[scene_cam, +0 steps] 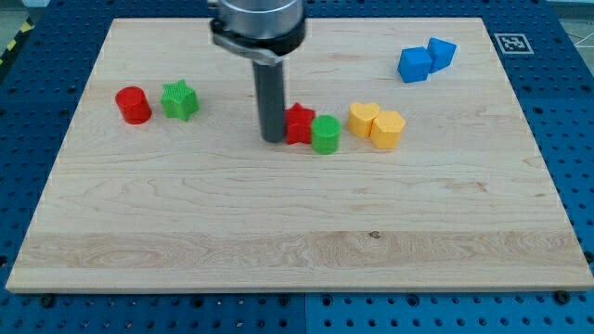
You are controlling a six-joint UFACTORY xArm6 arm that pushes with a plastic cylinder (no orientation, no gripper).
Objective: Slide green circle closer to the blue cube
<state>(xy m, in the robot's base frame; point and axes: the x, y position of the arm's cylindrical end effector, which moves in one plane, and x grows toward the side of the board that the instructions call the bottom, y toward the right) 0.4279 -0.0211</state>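
Wooden board [297,232] across nearly the whole view, pale grain running left to right, resting on a blue perforated table [575,139] that shows along every edge. Black-and-white marker tag [509,42] on the table at the far right, just off the board's corner.

Arm's metal collar [257,26] entering from the far edge, left of centre, with the dark rod [271,97] dropping straight down from it. My tip [272,139] on the board, touching or just beside the left side of the red star [299,122]. No jaws on this arm, only the rod; nothing open, shut or held.

Blue pair at the far right: blue cube [415,64] and a second blue block [442,52], shape unclear, touching it on its far right side.

Yellow pair right of centre: two yellow blocks, the left one [363,118] and the right one [388,129], pressed together, apparently heart and hexagon, though hard to tell.

Red star in the middle, partly hidden by the rod on its left.

Green circle [326,134] touching the red star's near right side, near the left yellow block but apart from it, and well apart from the blue cube, which lies farther away and to the right.

At the left: red cylinder [133,105] and green star [179,100] just beside each other, well apart from the tip.
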